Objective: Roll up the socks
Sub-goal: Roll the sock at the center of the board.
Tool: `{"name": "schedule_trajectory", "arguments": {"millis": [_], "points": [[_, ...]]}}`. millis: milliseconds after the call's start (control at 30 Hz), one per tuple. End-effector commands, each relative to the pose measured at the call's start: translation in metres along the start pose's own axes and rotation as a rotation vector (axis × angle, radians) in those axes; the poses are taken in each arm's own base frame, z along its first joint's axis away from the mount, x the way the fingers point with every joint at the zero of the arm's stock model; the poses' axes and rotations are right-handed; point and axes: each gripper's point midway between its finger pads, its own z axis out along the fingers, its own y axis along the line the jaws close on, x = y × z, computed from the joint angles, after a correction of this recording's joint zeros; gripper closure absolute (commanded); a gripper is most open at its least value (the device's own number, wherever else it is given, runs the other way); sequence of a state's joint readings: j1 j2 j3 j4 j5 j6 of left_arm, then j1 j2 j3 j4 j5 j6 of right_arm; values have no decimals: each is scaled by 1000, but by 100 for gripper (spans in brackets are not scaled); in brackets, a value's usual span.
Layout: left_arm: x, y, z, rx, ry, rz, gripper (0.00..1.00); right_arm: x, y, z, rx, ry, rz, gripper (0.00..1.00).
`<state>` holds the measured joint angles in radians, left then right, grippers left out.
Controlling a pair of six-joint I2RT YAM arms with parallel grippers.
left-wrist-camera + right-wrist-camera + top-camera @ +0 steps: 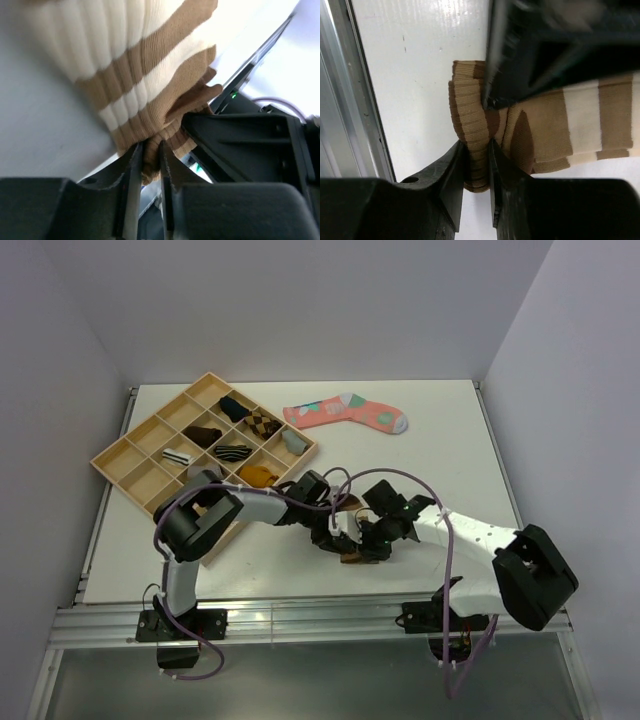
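Where the two arms meet, low over the white table (440,440) and toward six o'clock from its middle, the brown sock (352,558) lies bunched beneath both wrists. The left arm rises from its base, bends at a high elbow and stretches its forearm toward three o'clock. The right arm folds back at its bulky elbow and reaches toward nine o'clock, so the two wrists almost touch.

The left gripper (150,150) has its jaws drawn to a narrow slit with a fold of the sock's edge pinched between them. The right gripper (476,150) is likewise nearly closed, nipping the doubled cuff from the opposite side.

The sock is a soft ribbed knit in brown with cream and tan bands, and it is crumpled into thick folds where the fingers bite. The fingers are hard, matte black and flat-faced.

At ten o'clock sits a pale wooden tray (110,462), its square compartments holding small rolled socks. At twelve o'clock a pink sock (345,412) lies flat.
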<state>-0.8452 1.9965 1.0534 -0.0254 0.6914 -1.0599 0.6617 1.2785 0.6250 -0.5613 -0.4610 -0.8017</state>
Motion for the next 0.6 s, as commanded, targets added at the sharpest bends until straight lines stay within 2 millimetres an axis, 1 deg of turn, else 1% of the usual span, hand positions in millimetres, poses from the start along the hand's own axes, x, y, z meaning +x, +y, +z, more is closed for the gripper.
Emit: {"name": "schedule_trajectory", "arguments": {"millis": [0, 33, 67, 100, 133, 167, 200, 233, 267, 300, 333, 367, 400, 433, 467, 500, 533, 567], "points": [[-25, -22, -16, 98, -189, 3, 75, 0, -4, -3, -34, -10, 76, 78], [-21, -14, -17, 105, -197, -16, 75, 2, -5, -3, -49, -2, 96, 78], [-26, -16, -20, 111, -236, -27, 75, 5, -2, -5, -76, 7, 119, 78], [-29, -20, -22, 132, -260, -10, 75, 2, -10, -10, -72, -5, 130, 78], [-30, -15, -22, 124, -278, -14, 76, 3, -8, -9, -113, -6, 156, 78], [-34, -16, -25, 129, -316, -18, 76, 6, -3, -11, -151, 10, 187, 79], [-35, -15, -27, 154, -345, -6, 76, 2, -13, -17, -150, -3, 199, 79], [-36, -16, -29, 162, -367, -2, 76, 3, -11, -15, -196, -1, 231, 79], [-40, -19, -35, 176, -413, 8, 76, 0, -12, -21, -223, 1, 240, 80], [-39, -13, -37, 172, -435, 9, 76, 0, -16, -23, -238, -11, 273, 80], [-43, -18, -42, 201, -473, 31, 75, 2, -16, -22, -272, -11, 308, 80], [-44, -22, -48, 216, -509, 56, 75, 0, -21, -27, -284, -9, 325, 80], [-50, -21, -53, 213, -559, 64, 75, 1, -23, -28, -304, 1, 349, 80], [-48, -15, -54, 204, -576, 72, 73, 6, -24, -24, -335, 17, 391, 80], [-50, -21, -58, 216, -604, 128, 73, 4, -27, -27, -352, 27, 413, 80], [-53, -20, -60, 203, -641, 151, 73, 9, -28, -22, -382, 47, 449, 80], [-55, -19, -62, 186, -668, 196, 72, 10, -26, -22, -403, 63, 473, 80], [-56, -23, -63, 189, -692, 233, 71, 8, -31, -21, -409, 65, 482, 80]]}}
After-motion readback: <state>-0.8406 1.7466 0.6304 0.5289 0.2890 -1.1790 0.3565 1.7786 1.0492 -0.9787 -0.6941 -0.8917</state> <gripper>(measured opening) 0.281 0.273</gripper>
